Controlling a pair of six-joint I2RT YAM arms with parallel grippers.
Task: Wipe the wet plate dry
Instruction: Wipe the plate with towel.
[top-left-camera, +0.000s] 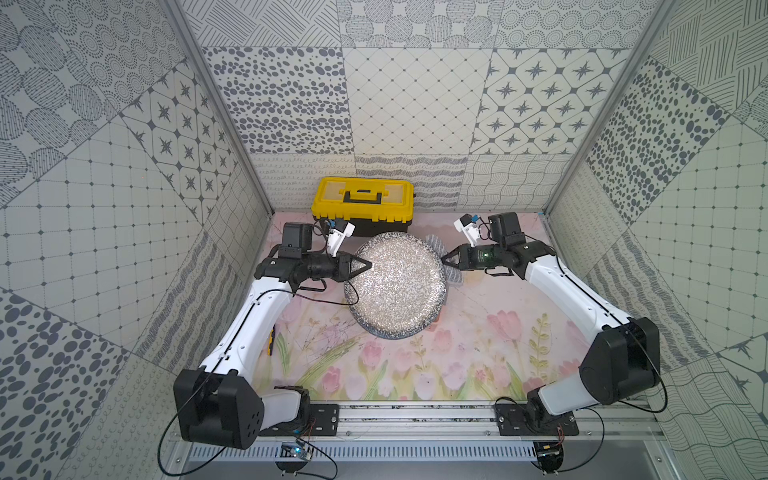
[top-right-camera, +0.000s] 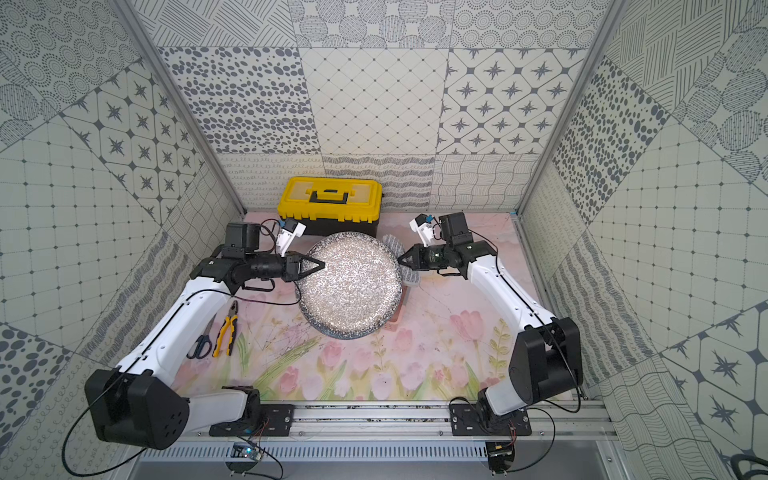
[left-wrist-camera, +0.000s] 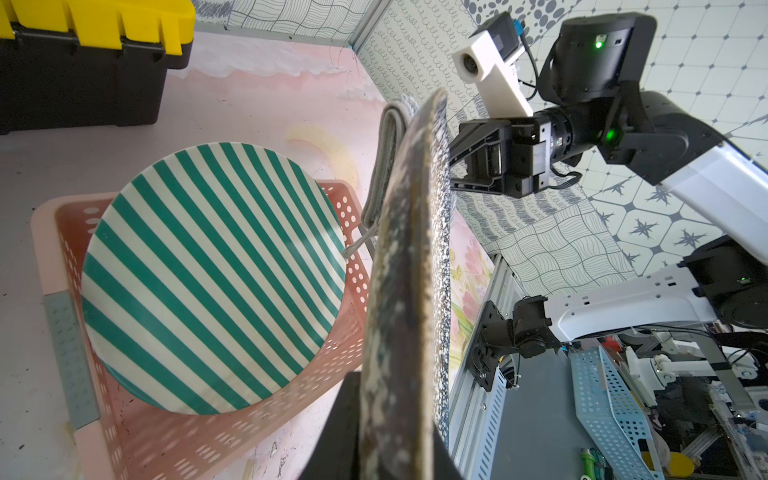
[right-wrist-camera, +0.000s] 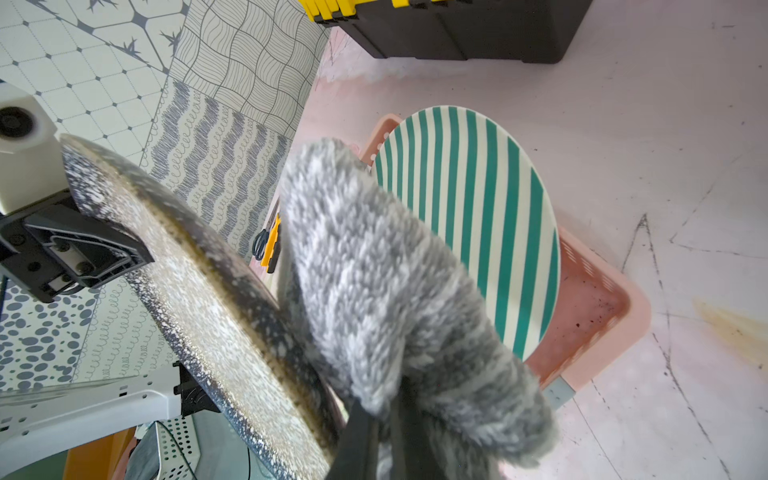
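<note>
The speckled grey plate (top-left-camera: 395, 286) (top-right-camera: 351, 286) hangs tilted above the table. My left gripper (top-left-camera: 368, 264) (top-right-camera: 322, 264) is shut on its left rim; in the left wrist view the plate's edge (left-wrist-camera: 407, 249) runs between the jaws of that gripper (left-wrist-camera: 390, 436). My right gripper (top-left-camera: 444, 260) (top-right-camera: 400, 259) (right-wrist-camera: 386, 436) is shut on a fluffy grey cloth (right-wrist-camera: 374, 291) (top-left-camera: 455, 276) (left-wrist-camera: 388, 158). The cloth lies against the plate's (right-wrist-camera: 208, 291) underside at its right rim and is mostly hidden from above.
Directly under the held plate stands a pink perforated basket (left-wrist-camera: 124, 415) (right-wrist-camera: 590, 316) with a green-and-white striped plate (left-wrist-camera: 208, 282) (right-wrist-camera: 478, 228) in it. A yellow toolbox (top-left-camera: 363, 199) sits at the back. Pliers (top-right-camera: 226, 328) and scissors (top-right-camera: 199, 345) lie under my left arm.
</note>
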